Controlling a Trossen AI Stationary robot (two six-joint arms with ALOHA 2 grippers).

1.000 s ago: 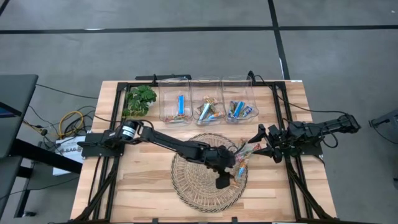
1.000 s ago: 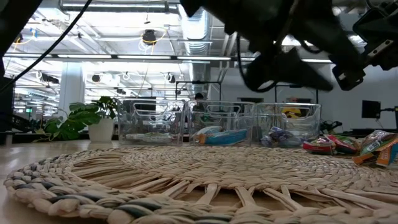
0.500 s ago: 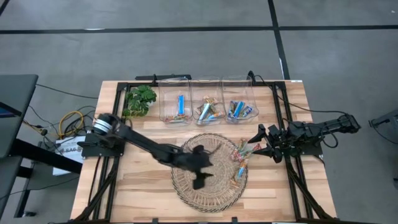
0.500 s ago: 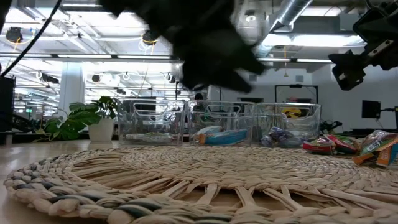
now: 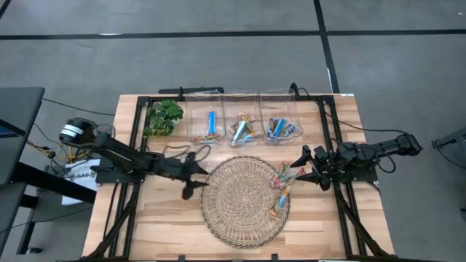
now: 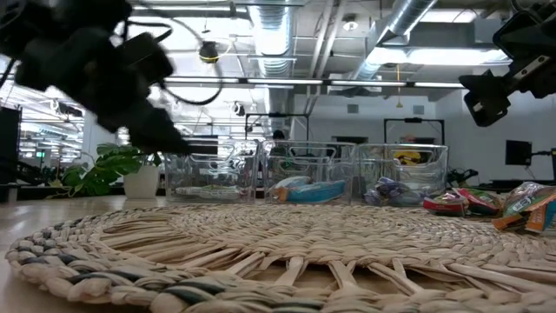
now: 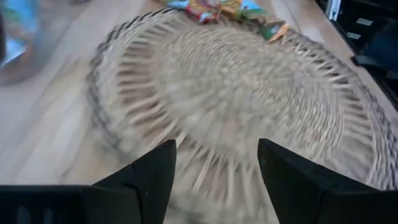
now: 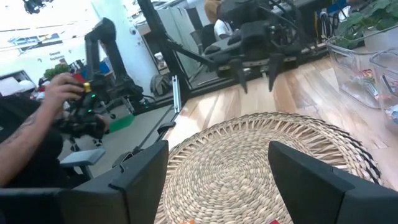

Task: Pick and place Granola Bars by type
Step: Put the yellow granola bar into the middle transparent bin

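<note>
Rough woven straw mat (image 5: 244, 200), clear plastic bins (image 5: 243, 116), wooden table (image 5: 167, 225)

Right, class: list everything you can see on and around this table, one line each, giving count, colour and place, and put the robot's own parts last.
Granola bars: a loose pile, mostly tan, orange and red with some blue, on the mat's right edge.
Sorted bars: blue and mixed, inside the bins; exact count unclear.
Clear bins: three, transparent, in a row at the table's far edge.
Woven mat: one, straw-coloured, round, table centre.
Plant: one, green, left of the bins.
Table: one, light wood.
Person's hand: one, beyond the table in the right wrist view.
Left gripper: dark, open, at the mat's left edge.
Right gripper: dark, open, beside the pile.
</note>
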